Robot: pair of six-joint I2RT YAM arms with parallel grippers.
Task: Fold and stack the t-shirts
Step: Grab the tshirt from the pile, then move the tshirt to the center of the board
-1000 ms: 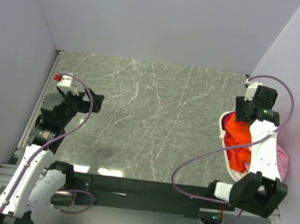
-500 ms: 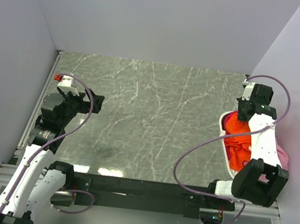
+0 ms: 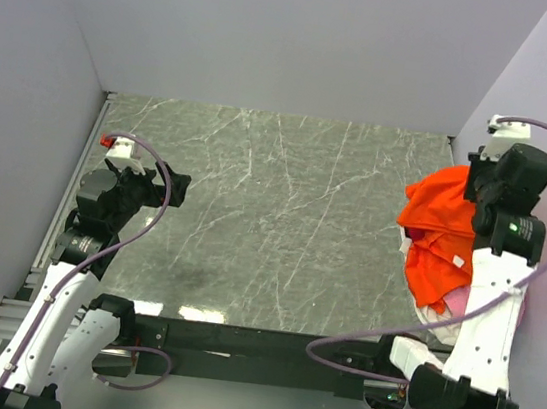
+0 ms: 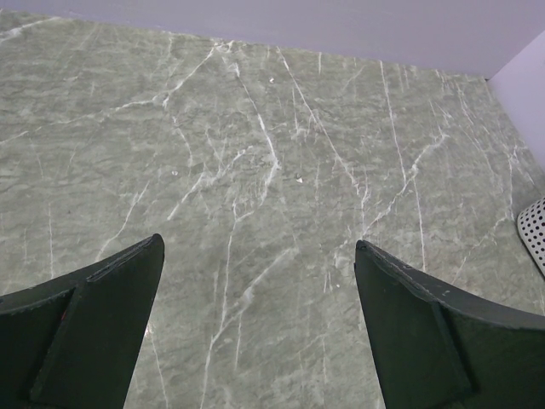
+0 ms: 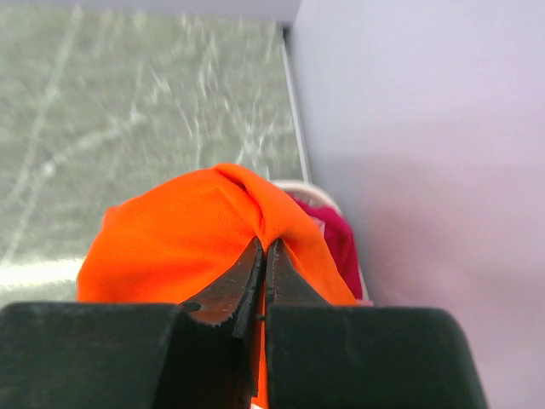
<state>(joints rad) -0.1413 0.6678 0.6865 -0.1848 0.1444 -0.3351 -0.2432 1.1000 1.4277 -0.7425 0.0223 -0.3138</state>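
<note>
My right gripper (image 5: 266, 247) is shut on a fold of the bright orange t-shirt (image 5: 179, 234) and holds it up in the air at the table's right side. Seen from above, the orange t-shirt (image 3: 438, 236) drapes down from that gripper (image 3: 477, 191) over a white basket (image 3: 408, 273). A magenta-red t-shirt (image 5: 336, 234) lies in the basket below, and a bit of pink cloth (image 3: 455, 307) shows beside the arm. At the table's left side my left gripper (image 4: 258, 256) hangs open over bare marble, far from the shirts; from above it (image 3: 177, 190) points right.
The green marble table (image 3: 272, 214) is walled on the left, back and right. The white perforated basket's corner (image 4: 533, 230) shows at the right edge of the left wrist view. A black rail (image 3: 255, 341) runs along the near edge between the arm bases.
My right gripper closed on the orange t-shirt in the basket and rose with it toward the back right, pulling the shirt up and spreading it. The left arm stayed still.
</note>
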